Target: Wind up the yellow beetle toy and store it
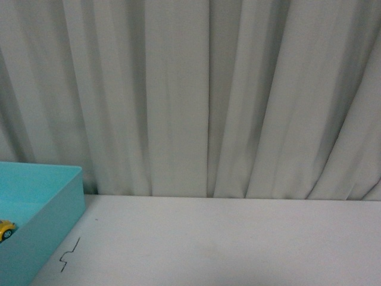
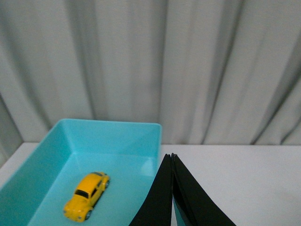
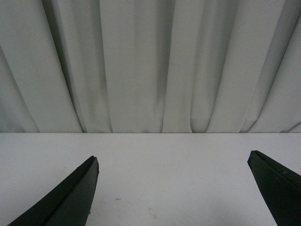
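plainly, one view after another:
front view: the turquoise bin (image 1: 44,223) sits at the near left of the white table (image 1: 226,244), with the grey curtain (image 1: 208,95) behind. only a sliver of the yellow beetle toy (image 1: 6,229) shows inside the bin at the far left edge of the picture. a thin dark squiggle (image 1: 69,255) marks the table just right of the bin. neither arm shows here.
left wrist view: the toy (image 2: 86,196) rests on its wheels on the bin's floor (image 2: 127,183), apart from the walls and touched by nothing. the left gripper (image 2: 172,158) has its black fingers pressed together, empty, poised above the bin's right wall.
right wrist view: the right gripper (image 3: 173,162) is spread wide with nothing between its fingers, over bare table and well away from the bin.
step in hand: by my judgement the storing is done, since the car lies in the bin and both grippers are free of it.
next move: probably only drawing the arms back; whether the toy was wound cannot be told from these pictures.
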Robot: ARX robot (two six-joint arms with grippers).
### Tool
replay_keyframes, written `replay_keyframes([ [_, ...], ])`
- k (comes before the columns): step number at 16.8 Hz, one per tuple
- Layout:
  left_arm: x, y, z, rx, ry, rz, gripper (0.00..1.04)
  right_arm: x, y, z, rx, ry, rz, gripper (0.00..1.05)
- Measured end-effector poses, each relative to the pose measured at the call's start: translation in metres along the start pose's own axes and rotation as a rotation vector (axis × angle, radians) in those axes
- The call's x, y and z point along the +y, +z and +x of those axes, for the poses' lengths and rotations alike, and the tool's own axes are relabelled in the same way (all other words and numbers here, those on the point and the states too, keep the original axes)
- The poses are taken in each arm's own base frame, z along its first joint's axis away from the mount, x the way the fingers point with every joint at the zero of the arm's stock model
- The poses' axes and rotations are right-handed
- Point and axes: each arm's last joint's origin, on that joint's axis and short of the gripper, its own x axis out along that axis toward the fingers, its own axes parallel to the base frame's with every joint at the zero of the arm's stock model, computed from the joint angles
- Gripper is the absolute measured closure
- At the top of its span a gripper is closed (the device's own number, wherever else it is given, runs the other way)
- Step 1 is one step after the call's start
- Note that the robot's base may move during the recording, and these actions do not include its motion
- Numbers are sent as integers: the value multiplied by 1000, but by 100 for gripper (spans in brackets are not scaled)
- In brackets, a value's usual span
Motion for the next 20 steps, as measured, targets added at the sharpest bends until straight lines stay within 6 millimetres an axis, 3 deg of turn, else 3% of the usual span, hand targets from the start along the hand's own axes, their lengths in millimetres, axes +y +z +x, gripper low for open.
replay_keyframes([
  [9, 0, -8, -12, -18, 4, 0, 103, 0, 0, 0, 0, 0, 0, 7],
  [20, 0, -32, -37, -19, 4, 0, 103, 0, 0, 0, 0, 0, 0, 7],
])
